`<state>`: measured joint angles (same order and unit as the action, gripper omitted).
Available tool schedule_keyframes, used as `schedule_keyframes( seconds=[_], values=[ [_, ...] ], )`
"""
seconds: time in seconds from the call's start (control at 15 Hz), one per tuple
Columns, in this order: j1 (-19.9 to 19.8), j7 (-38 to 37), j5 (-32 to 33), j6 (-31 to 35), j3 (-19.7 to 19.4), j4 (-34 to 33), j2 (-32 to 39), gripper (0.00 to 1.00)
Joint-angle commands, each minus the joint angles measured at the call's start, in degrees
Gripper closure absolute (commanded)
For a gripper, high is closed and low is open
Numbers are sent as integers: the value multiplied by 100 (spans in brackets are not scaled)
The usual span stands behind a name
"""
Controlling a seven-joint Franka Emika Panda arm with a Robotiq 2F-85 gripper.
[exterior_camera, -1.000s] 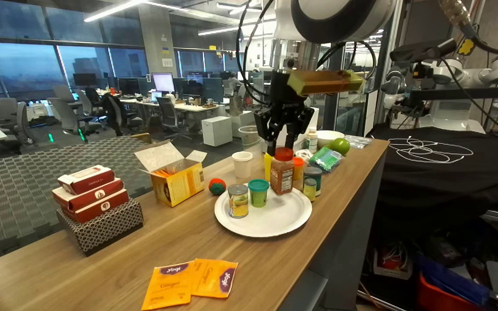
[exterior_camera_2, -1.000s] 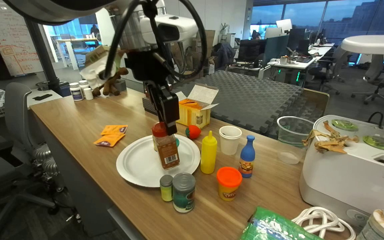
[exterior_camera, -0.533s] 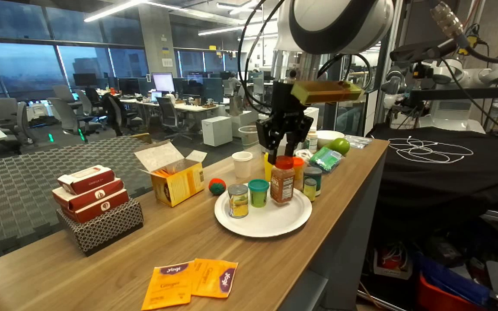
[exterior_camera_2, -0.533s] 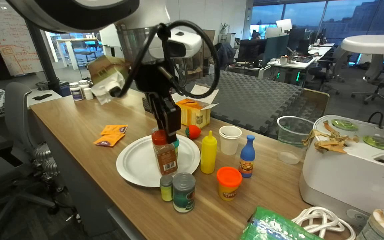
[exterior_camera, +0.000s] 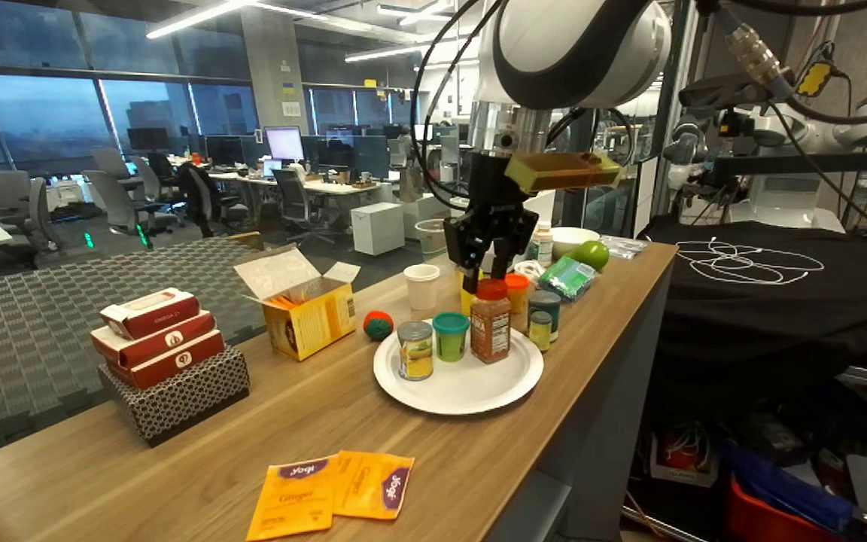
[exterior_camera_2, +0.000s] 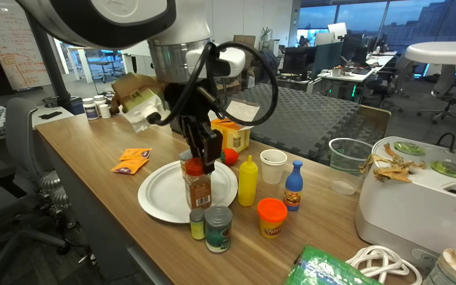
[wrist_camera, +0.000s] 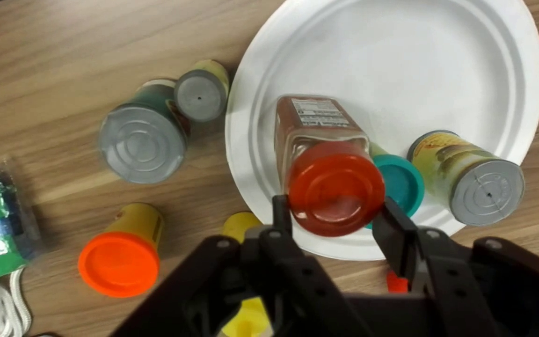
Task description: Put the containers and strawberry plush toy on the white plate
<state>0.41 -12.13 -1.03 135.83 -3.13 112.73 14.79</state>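
Centrally, the white plate [exterior_camera: 471, 393] lies on the wooden table [exterior_camera: 471, 459]; hours are read about its middle as I face it in an exterior view. Between 1 and 2 o'clock is the red-lidded jar [exterior_camera: 491, 325], nearly upright, its base on or barely over the plate, I cannot tell which. Above it, between 12 and 1, hangs the gripper [wrist_camera: 334, 213]; in the wrist view its fingers [wrist_camera: 282, 216] stand narrow against opposite sides of the lid [wrist_camera: 337, 187], holding the jar. Also on the plate stand a teal-lidded tub [exterior_camera: 450, 339], near 12 o'clock, and a yellow can [exterior_camera: 415, 351], between 9 and 10. Just outside the plate, at 10 o'clock, the strawberry plush toy [exterior_camera: 378, 326] rests on the table. At 2 o'clock, likewise outside, a small green can [exterior_camera: 539, 333] stands just beside a larger can [exterior_camera: 546, 302]. Well apart, between 7 and 8, lie two orange packets [exterior_camera: 296, 498].
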Motion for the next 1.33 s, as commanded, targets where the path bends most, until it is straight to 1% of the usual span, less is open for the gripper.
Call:
schedule_keyframes(
  seconds=[0.0,0.07,0.2,0.33,0.47,0.8,1.07,1.27],
  values=[
    [-62,204,-102,-46,65,-196,100,22],
    [-53,189,-79,-58,58,-202,94,13],
    [-27,126,7,-78,33,-225,61,0],
    [-10,84,53,-163,22,-340,51,0],
    [14,44,138,-333,13,-592,112,0],
    [70,44,187,-1162,74,-1647,488,0],
    [141,47,184,-1841,137,-2720,1187,0],
    [183,-5,128,-2131,170,-3481,1836,0]
  ],
)
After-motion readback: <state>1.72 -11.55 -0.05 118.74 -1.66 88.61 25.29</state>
